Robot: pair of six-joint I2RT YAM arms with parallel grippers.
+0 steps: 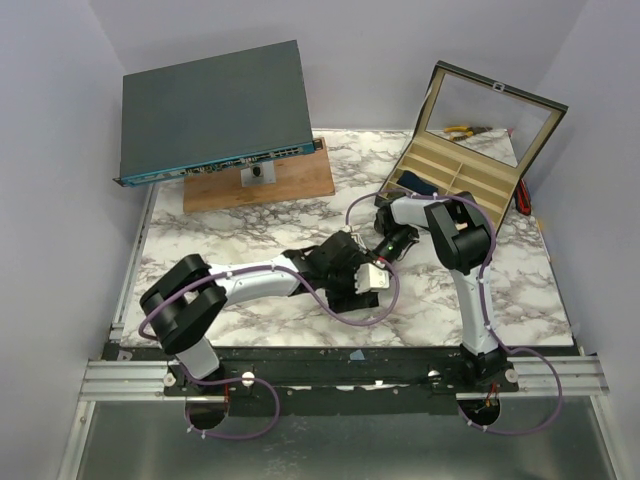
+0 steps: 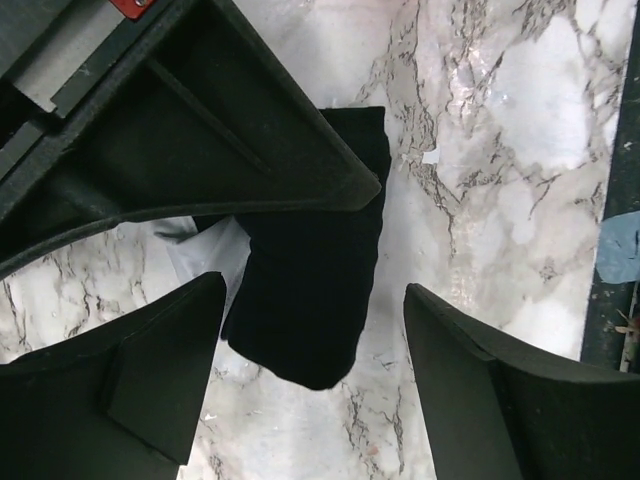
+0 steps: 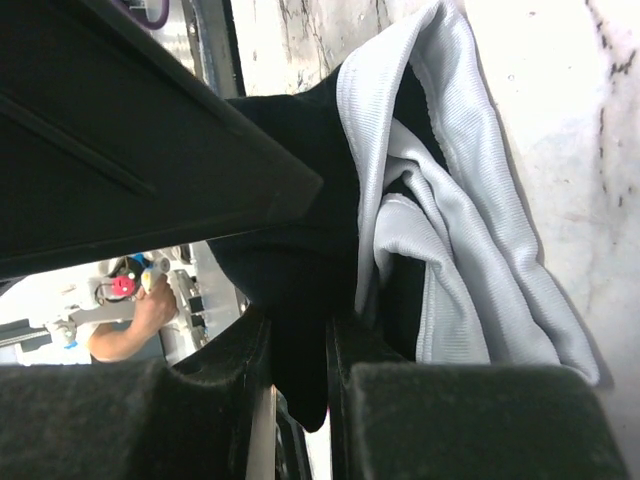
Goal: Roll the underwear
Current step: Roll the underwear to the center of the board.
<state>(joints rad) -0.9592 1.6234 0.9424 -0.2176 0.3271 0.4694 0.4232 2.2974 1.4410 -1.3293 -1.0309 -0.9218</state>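
The underwear [image 1: 373,280] is a bunched black garment with a white waistband, lying mid-table. In the left wrist view its black folded end [image 2: 310,290] hangs over the marble, and my left gripper [image 2: 315,295] stands open on either side of it without touching it. My left gripper [image 1: 340,263] sits right over the garment in the top view. My right gripper [image 3: 300,325] is shut on a fold of black fabric, with the white waistband [image 3: 450,230] draped beside it. From above, my right gripper [image 1: 382,258] reaches in from the right.
A grey-blue flat device [image 1: 215,110] rests on a wooden board [image 1: 290,185] at the back left. An open compartment box [image 1: 460,175] with a raised lid stands back right, a dark blue roll [image 1: 412,183] inside. The black rail [image 2: 612,150] marks the near edge.
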